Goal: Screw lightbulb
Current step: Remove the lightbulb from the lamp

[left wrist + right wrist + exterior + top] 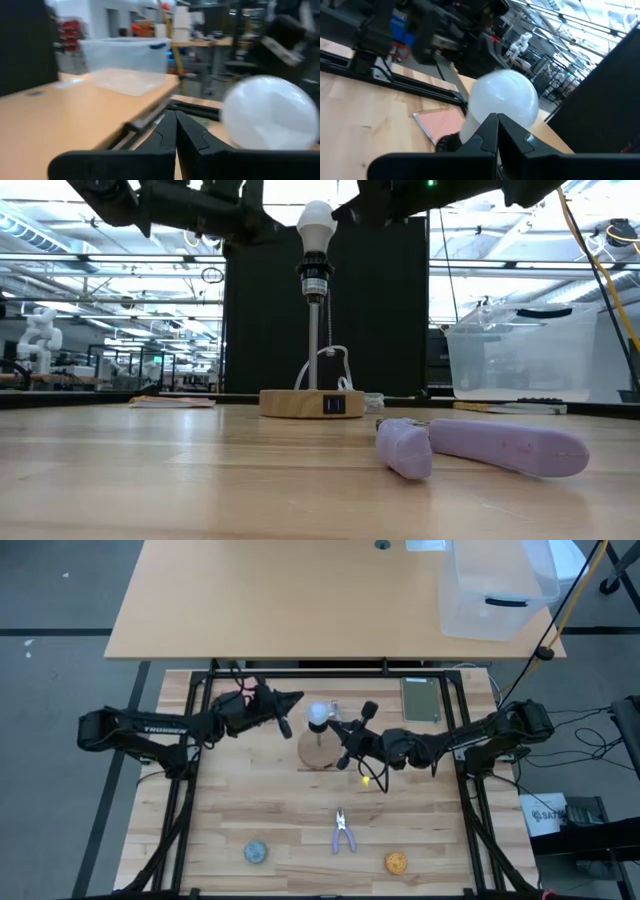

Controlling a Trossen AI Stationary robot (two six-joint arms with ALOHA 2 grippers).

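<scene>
The white frosted lightbulb [318, 713] stands upright in the black socket [314, 280] on top of a thin lamp pole, which rises from the round wooden stand [312, 402]. My left gripper [297, 712] is shut, just to the table's left of the bulb, at bulb height. The bulb shows off to one side in the left wrist view [270, 120]. My right gripper [343, 732] is shut, close to the bulb on its right. Its fingertips point at the bulb [502, 102], and I see no touch.
Purple-handled pliers [342, 832] lie nearer the table's front and also show in the low view [480, 448]. A blue-grey ball [256, 852] and an orange ball [396, 862] sit near the front edge. A grey-green pad [421, 698] lies at the far right. A clear bin [495, 590] stands on the table behind.
</scene>
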